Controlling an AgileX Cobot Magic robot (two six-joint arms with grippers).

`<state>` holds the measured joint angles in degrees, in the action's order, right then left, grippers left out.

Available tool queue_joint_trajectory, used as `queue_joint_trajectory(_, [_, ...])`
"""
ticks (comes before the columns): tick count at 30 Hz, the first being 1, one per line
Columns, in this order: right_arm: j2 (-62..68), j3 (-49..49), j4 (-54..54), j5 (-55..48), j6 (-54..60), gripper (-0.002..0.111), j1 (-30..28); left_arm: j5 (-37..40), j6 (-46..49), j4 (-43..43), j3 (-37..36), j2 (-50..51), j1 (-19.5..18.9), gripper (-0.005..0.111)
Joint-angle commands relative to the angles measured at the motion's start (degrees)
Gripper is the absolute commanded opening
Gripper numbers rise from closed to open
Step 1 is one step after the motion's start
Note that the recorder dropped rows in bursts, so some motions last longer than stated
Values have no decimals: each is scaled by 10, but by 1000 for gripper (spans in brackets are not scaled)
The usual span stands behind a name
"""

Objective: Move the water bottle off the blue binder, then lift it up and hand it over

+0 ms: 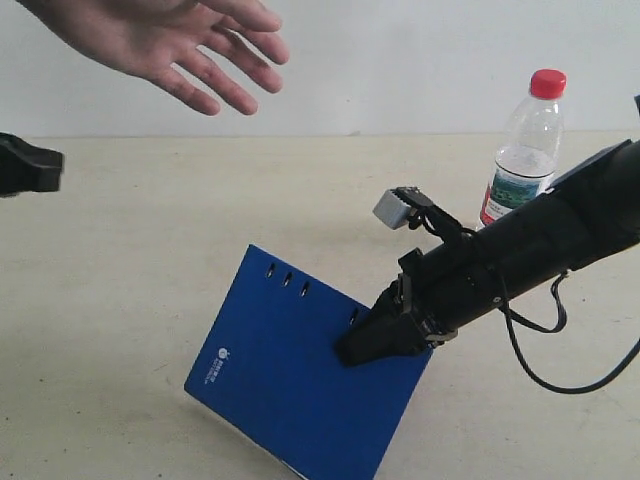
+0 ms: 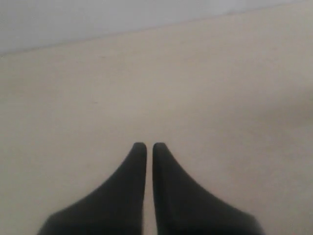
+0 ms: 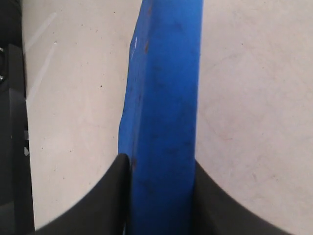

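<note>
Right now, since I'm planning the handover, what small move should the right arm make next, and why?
Probably carry the blue binder up toward the open hand. The right gripper is clamped on its edge, the water bottle stands apart on the table, and the hand is empty.

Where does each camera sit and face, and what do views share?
Exterior: off the arms, facing across the table to the wall; right gripper, blue binder, water bottle, a hand.
Left wrist: on left arm, past the shut left gripper onto table.
Right wrist: on right arm, along the binder its fingers clamp.
Shared: exterior and right wrist both see that binder.
</note>
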<state>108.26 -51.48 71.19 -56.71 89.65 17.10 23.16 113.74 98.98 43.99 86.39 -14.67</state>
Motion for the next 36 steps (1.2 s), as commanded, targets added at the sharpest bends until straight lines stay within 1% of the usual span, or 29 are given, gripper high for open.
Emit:
queue_joint_trajectory(1, [-5, -1, -30, 6, 3, 0, 0, -209, -23, 10, -30, -110, -1, 5])
queue_joint_trajectory(3, [-6, -1, -30, 6, 3, 0, 0, -302, -23, 10, -43, -164, -1, 5])
queue_joint_trajectory(5, [-10, -1, -30, 9, 2, 0, 0, -344, -23, 10, -57, -216, -1, 5])
queue_joint_trajectory(7, [-19, -1, -31, 9, -4, 0, 0, -342, -23, 10, -71, -271, -1, 5])
queue_joint_trajectory(10, [-48, -1, -47, 6, -15, 0, 0, -312, -31, 10, -97, -363, -1, 5])
queue_joint_trajectory(13, [-85, -1, -92, 5, -61, 0, 0, -308, -88, 10, -132, -442, -1, 5])
queue_joint_trajectory(16, [-122, 6, -147, -1, -109, 0, 0, -307, -128, 10, -179, -515, -1, 5])
queue_joint_trajectory(18, [-147, 21, -155, -2, -132, 0, 0, -307, -141, 10, -218, -561, -1, 5])
queue_joint_trajectory(21, [-187, 49, -161, -6, -133, 0, 0, -307, -157, 10, -276, -616, -1, 5])
queue_joint_trajectory(26, [-267, 92, -164, 12, -133, 0, 0, -306, -157, 10, -369, -665, -1, 5])
queue_joint_trajectory(30, [-347, 102, -163, 15, -138, 0, 0, -303, -163, 10, -428, -675, -1, 5])
queue_joint_trajectory(31, [-367, 102, -163, 15, -144, 0, 0, -298, -176, 10, -438, -675, -1, 5])
queue_joint_trajectory(34, [-421, 102, -167, 12, -161, 0, 0, -277, -204, 10, -440, -675, -1, 5])
queue_joint_trajectory(35, [-434, 102, -171, 8, -177, 0, 0, -275, -204, 10, -440, -675, -1, 5])
queue_joint_trajectory(36, [-465, 102, -197, -10, -225, 0, 0, -275, -204, 10, -440, -676, -1, 5])
